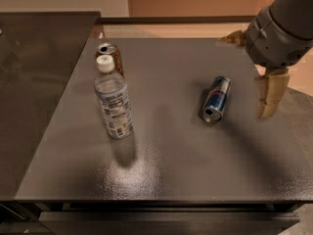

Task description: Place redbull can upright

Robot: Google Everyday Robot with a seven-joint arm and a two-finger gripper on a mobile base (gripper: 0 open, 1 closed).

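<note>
The redbull can (216,100) lies on its side on the right half of the bench (171,151), one silver end facing the near edge. The pincer (269,98) hangs at the right edge, just beside the can, apart from it; it is open. Toward the left edge stands a water bottle (113,102), with a brown can (109,57) upright behind it.

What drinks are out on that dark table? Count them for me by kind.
Cans: 2, the redbull can lying on its side and a brown can standing upright.
Bottles: 1, a clear water bottle, upright in front of the brown can.
Total: 3.
The gripper hangs by the table's right edge, apart from the redbull can.
</note>
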